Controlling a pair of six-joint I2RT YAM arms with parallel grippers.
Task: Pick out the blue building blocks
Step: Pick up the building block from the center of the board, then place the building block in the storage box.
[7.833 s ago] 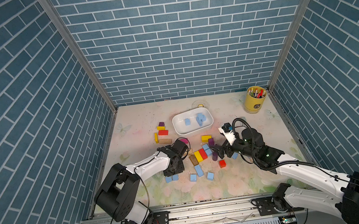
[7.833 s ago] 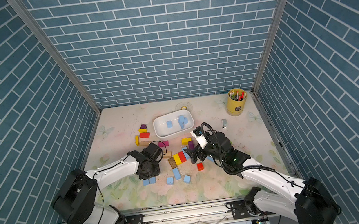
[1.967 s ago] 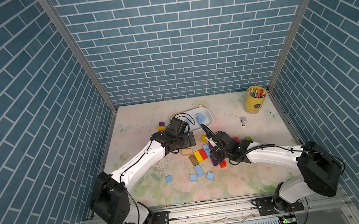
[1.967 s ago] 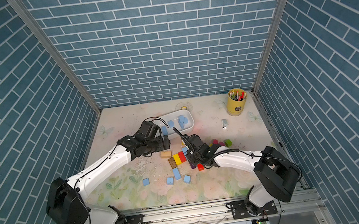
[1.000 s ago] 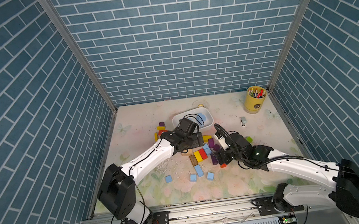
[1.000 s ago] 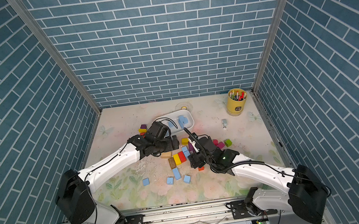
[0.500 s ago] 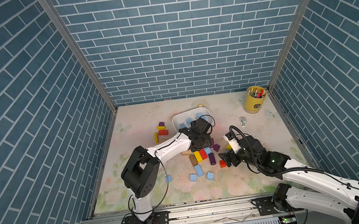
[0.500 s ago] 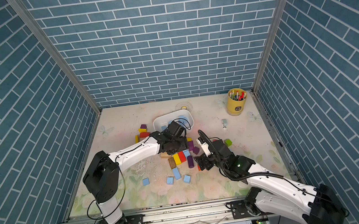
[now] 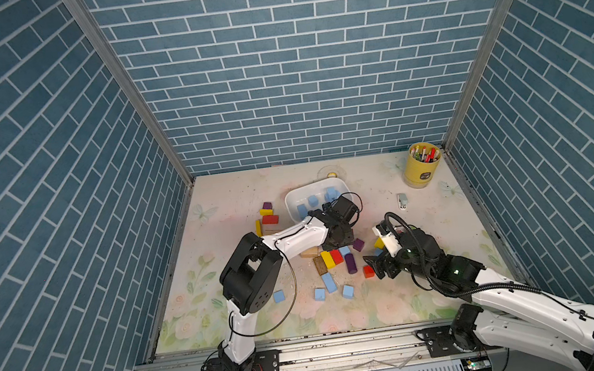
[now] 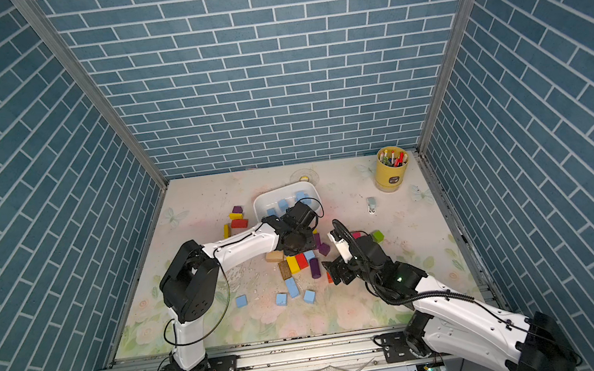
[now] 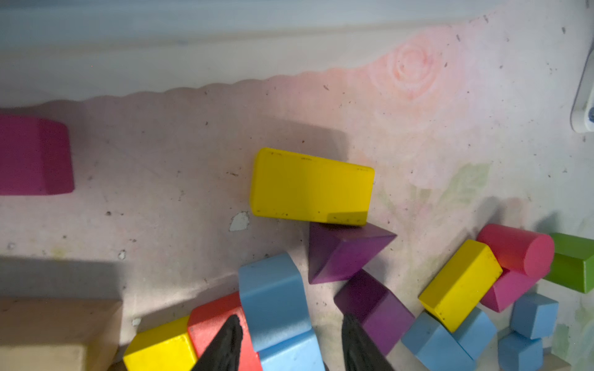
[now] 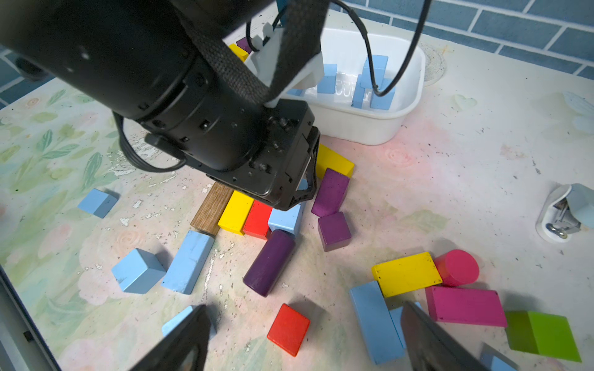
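Pale worktop (image 9: 235, 202); white tub (image 9: 292, 204), upper centre, holds blue blocks (image 9: 313, 200). Right tool (image 12: 304, 306) gapes wide, empty. Left tool (image 11: 292, 318), half-narrowed, straddles a blue block (image 11: 273, 295) lying lengthwise between its fingers. A loose blue brick (image 9: 328, 283), lower centre, runs nearly up-down

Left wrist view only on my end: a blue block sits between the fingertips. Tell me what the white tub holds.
Observer: The white tub holds several blue building blocks.
Operator: Report the right gripper.
Observer: The right gripper is open and empty, held well above the table near a red block.
Operator: Count the loose blue ones at the front.
Observer: Four more lie in front of the mixed pile, nearer the arms' bases.
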